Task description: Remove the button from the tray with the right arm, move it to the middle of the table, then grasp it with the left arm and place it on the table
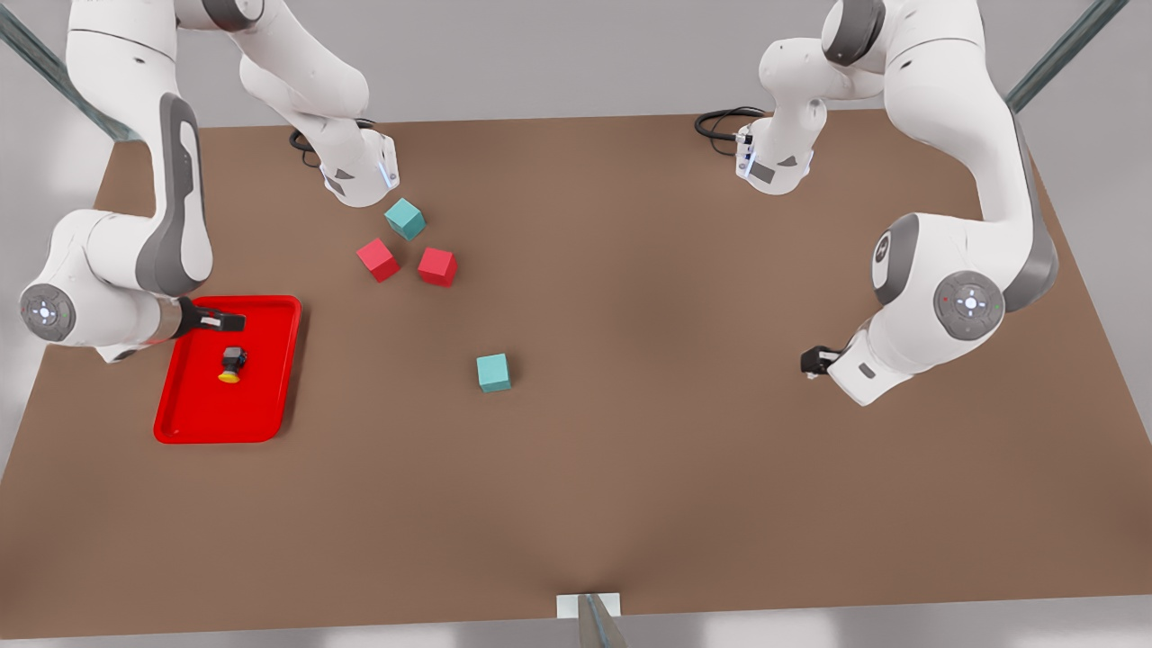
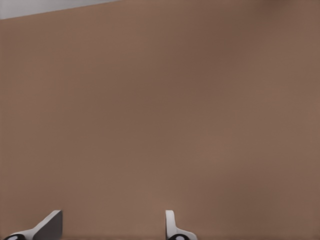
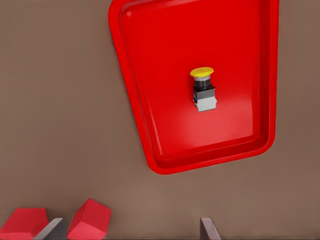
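So the button is lying on its side inside the red tray, yellow cap pointing toward the near edge of the table in the front view, black base toward the far edge. Nothing is touching it. The tray sits at the front view's left.

The right gripper hangs over the far end of the tray, just beyond the button and above it, not in contact. In the right wrist view its fingers are spread wide apart with nothing between them, and the button sits mid-tray well ahead of them.

The left gripper is way over at the front view's right, waiting above bare table (its wrist view gives brown tabletop and two parted, empty fingertips).

Loose stuff: two red cubes and a teal cube clustered beyond the tray, plus another teal cube nearer mid-table.
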Controlling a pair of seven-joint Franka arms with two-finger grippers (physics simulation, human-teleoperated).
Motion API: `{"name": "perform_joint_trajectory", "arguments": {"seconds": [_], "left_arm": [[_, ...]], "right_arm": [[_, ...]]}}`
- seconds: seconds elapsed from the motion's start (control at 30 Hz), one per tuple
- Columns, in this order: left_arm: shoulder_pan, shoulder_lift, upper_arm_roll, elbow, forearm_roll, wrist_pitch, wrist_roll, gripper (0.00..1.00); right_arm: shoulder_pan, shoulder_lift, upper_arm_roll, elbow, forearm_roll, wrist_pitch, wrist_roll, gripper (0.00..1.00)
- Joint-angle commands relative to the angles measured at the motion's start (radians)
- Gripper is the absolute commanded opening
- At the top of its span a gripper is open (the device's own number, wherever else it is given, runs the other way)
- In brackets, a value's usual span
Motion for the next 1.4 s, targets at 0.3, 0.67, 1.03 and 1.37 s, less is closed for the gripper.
{"name": "perform_joint_trajectory", "arguments": {"seconds": [0.3,0.67,1.03,1.37], "left_arm": [[-0.01,0.019,-0.001,0.002,0.004,0.013,-0.061,1.0],[-0.016,0.028,-0.001,0.0,0.005,0.014,-0.061,1.0],[-0.026,0.042,-0.001,0.0,0.007,0.014,-0.061,1.0],[-0.025,0.077,-0.001,-0.001,-0.002,0.085,-0.066,1.0]], "right_arm": [[-0.03,0.078,0.013,-0.057,-0.088,0.273,-0.138,1.0],[-0.319,0.234,0.143,-0.117,-0.203,0.456,-0.397,1.0],[-0.426,0.282,0.172,-0.287,-0.335,0.714,-0.393,1.0],[-0.524,0.281,0.23,-0.399,-0.337,0.842,-0.385,1.0]]}}
